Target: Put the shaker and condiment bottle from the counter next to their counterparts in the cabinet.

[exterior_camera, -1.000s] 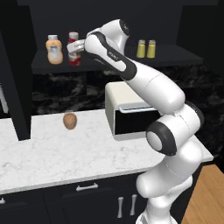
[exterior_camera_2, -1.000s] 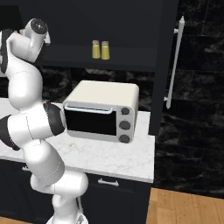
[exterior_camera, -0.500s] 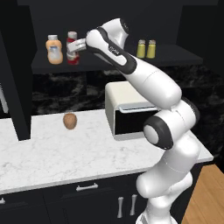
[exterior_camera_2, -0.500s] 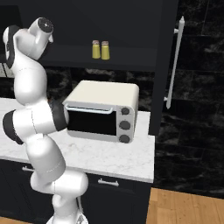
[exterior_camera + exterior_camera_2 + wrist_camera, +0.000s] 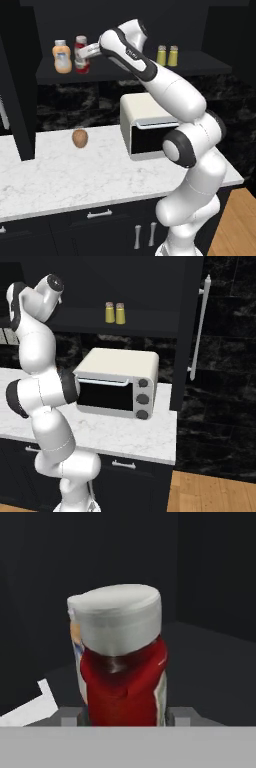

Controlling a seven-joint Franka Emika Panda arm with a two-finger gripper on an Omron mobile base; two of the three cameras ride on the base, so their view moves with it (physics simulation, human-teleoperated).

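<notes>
Closest to us in the hand view, the condiment bottle (image 5: 122, 672) sits right between the gripper's 2 fingers, white cap up, and we honestly can't tell whether the jaws are clamped on it or have just let go; the tips barely peek out either side of its red body. In the left base view the gripper (image 5: 88, 50) is at the cabinet (image 5: 125, 75) shelf, with the red bottle standing just beside the orange squeeze bottle (image 5: 61, 56).

What could go wrong: if the fingers drag on the bottle while pulling back, it might tip into the orange one or get hauled off the shelf edge.

Farther along the shelf, the shaker (image 5: 161, 55) and its look-alike (image 5: 173, 55) stand side by side, so that half looks done.

View differences: the hand view gives the finger-to-bottle fit but only a sliver of the orange bottle. The left base view shows both bottles plus a brown egg-shaped thing (image 5: 79, 138) on the counter (image 5: 60, 180). The right base view shows the toaster oven (image 5: 117, 383) front and the 2 shakers.
</notes>
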